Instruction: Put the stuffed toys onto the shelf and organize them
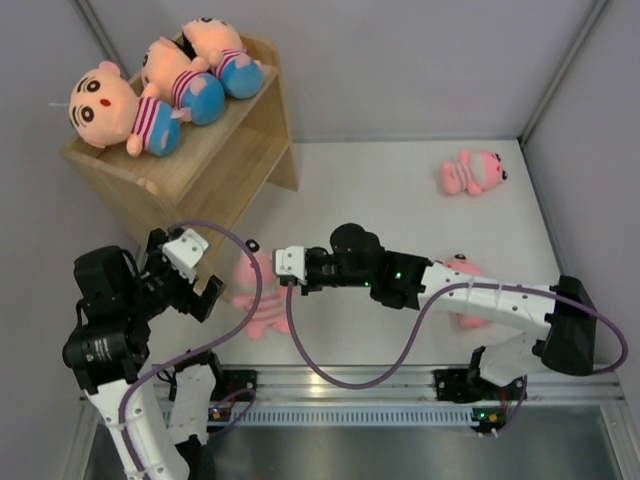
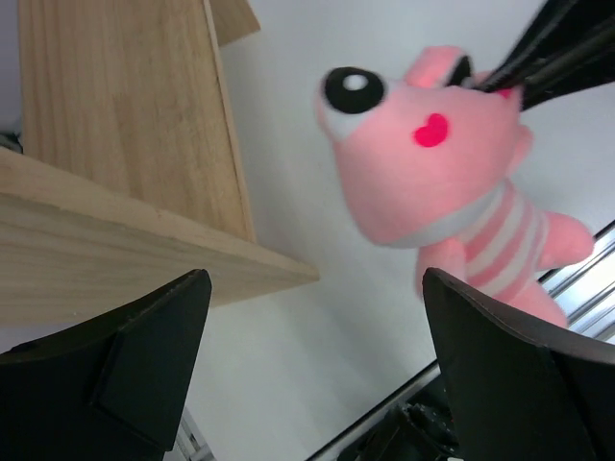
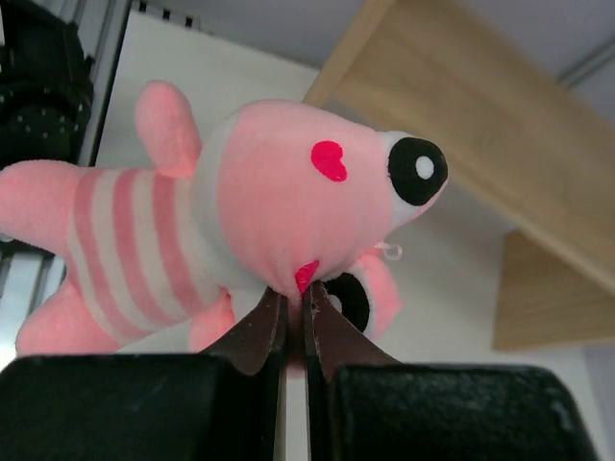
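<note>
Your right gripper (image 3: 294,300) pinches the pink animal (image 3: 274,202) by its face; looks soft, light, floppy, so the striped torso likely holds safer. Left gripper (image 2: 315,286) wide apart.

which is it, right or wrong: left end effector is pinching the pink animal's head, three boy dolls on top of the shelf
Wrong: in the right wrist view the right end effector pinches the pink animal by the head; the left end effector is open. Three boy dolls are on top of the shelf.

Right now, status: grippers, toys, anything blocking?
Right gripper shut on pink animal toy, beside shelf. Left gripper open, empty, close by. Three boy dolls atop shelf.
</note>
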`<state>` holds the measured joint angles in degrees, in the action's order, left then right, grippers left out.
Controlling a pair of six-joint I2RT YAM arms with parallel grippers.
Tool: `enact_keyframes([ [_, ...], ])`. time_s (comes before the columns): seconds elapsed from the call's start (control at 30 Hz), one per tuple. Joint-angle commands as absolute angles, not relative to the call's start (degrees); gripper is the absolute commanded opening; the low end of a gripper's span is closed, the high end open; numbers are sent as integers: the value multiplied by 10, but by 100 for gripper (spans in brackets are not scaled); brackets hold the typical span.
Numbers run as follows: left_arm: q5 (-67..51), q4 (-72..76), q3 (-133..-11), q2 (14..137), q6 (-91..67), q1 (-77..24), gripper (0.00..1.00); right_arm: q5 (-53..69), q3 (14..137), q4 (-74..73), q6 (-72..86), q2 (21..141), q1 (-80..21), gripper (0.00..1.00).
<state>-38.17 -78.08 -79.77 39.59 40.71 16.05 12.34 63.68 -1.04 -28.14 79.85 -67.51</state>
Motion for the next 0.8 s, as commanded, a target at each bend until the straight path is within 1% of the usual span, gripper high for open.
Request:
enact_keyframes([
  [0.0, -470, -861, -829, 381, 408, 160, 98, 194, 743, 39, -409, 834, -681, 0],
  [0.17, -525, -860, -847, 361, 420, 160, 99, 249, 819, 22, -456, 871, -680, 0],
  [0.3, -510, -860, -851, 371, 410, 160, 98, 300, 859, 9, -482, 883, -681, 0],
  [0.37, -495, -853, -850, 379, 390, 161, 95, 329, 863, 2, -494, 882, -681, 0],
  [0.43, -482, -837, -844, 382, 375, 161, 71, 345, 862, 6, -499, 877, -681, 0],
  [0.47, -480, -832, -841, 383, 366, 160, 62, 360, 861, 12, -497, 876, -681, 0],
  [0.5, -477, -828, -838, 381, 362, 161, 41, 366, 859, 23, -492, 872, -681, 0],
  [0.57, -475, -810, -827, 376, 343, 161, 23, 376, 853, 44, -480, 867, -681, 0],
  [0.6, -470, -802, -822, 372, 331, 160, 5, 376, 850, 56, -472, 865, -681, 0],
  [0.63, -468, -782, -820, 370, 304, 161, 3, 365, 845, 69, -462, 863, -681, 0],
  [0.67, -463, -773, -819, 367, 288, 161, 1, 347, 838, 89, -445, 860, -681, 8],
  [0.7, -456, -764, -819, 360, 269, 161, 1, 326, 818, 138, -398, 853, -681, 23],
  [0.73, -433, -739, -820, 358, 251, 161, 0, 299, 810, 157, -369, 849, -681, 43],
  [0.77, -416, -730, -821, 354, 218, 162, 0, 247, 796, 169, -317, 838, -680, 75],
])
